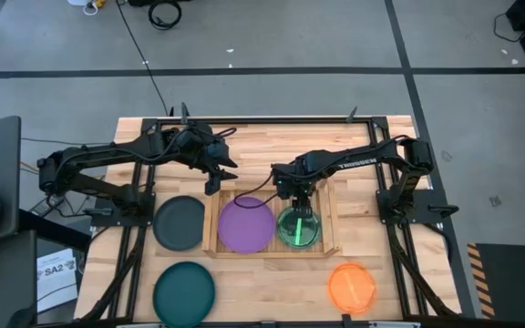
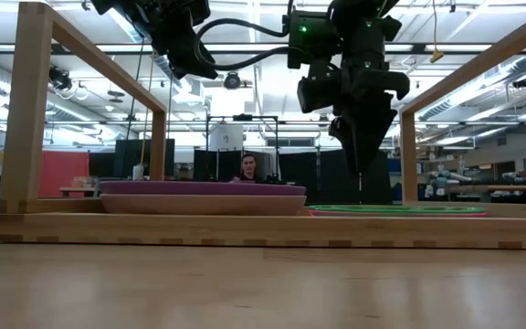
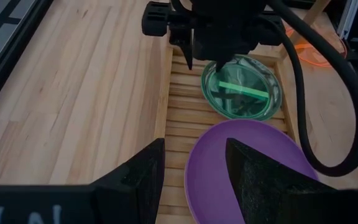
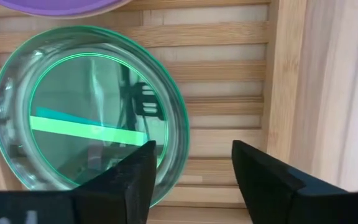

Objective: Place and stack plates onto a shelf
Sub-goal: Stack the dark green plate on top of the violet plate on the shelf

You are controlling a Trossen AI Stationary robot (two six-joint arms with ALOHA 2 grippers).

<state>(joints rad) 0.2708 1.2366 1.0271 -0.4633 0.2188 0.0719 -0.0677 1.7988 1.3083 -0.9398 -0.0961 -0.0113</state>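
The shelf (image 1: 328, 221) is a shallow slatted wood tray at the table's middle. A purple plate (image 1: 246, 224) lies flat in its left half and a translucent green plate (image 1: 298, 229) in its right half. My right gripper (image 1: 297, 208) hangs open just above the green plate (image 4: 92, 112), fingers pointing down over the rim on its far side. In the low view my right gripper (image 2: 359, 160) stands clear above the plate (image 2: 395, 210). My left gripper (image 1: 223, 175) is open, in the air over the shelf's far left corner, with the purple plate (image 3: 247, 168) ahead of it.
A dark grey plate (image 1: 180, 222) lies on the table left of the shelf. A teal plate (image 1: 184, 290) sits near the front left edge and an orange plate (image 1: 351, 287) near the front right. Wooden frame posts (image 2: 35, 110) stand at the shelf's ends.
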